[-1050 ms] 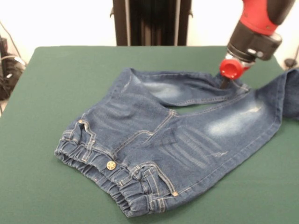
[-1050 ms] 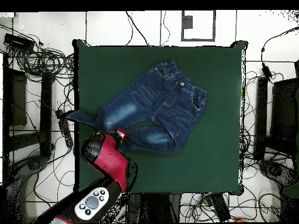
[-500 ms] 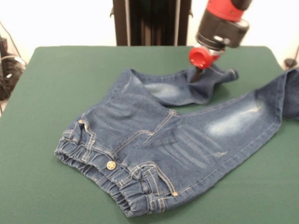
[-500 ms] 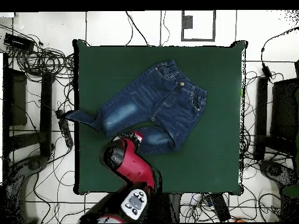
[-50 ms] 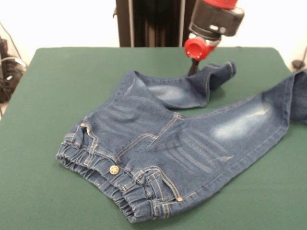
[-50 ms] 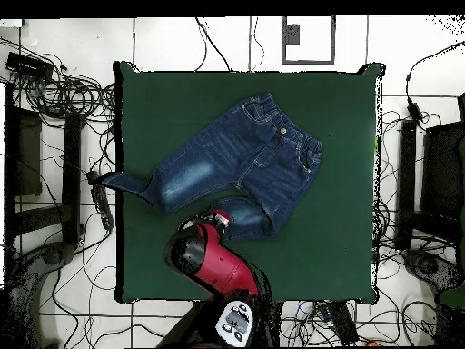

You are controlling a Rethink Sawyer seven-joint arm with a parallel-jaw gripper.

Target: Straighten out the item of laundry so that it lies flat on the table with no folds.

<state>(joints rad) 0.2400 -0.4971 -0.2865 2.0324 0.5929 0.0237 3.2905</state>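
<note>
we see the fingers (image 5: 193,70) as one dark, narrow tip below a red cap, pressed into the bunched denim of the far trouser leg; they look closed on that fabric, though the cloth hides the very ends. above them a black wrist and the red arm (image 6: 211,262) rise out of the front view. in the overhead view the fingers (image 6: 216,219) sit at the end of that same leg, on the side nearest the robot's base.

the jeans (image 5: 163,143) lie on the dark green counter (image 5: 62,86), spread but not flat. the leg in the fingers' grip is doubled back on itself, its cuff (image 5: 224,70) curled up just beside the tip. the other leg runs long toward the right edge of the front view, with a faded whitish patch on the thigh, and in the overhead view its end (image 6: 113,179) hangs past the counter's left rim. the gathered waistband with the brass star button (image 5: 113,169) lies nearest the front camera, wrinkled along its elastic.
</note>
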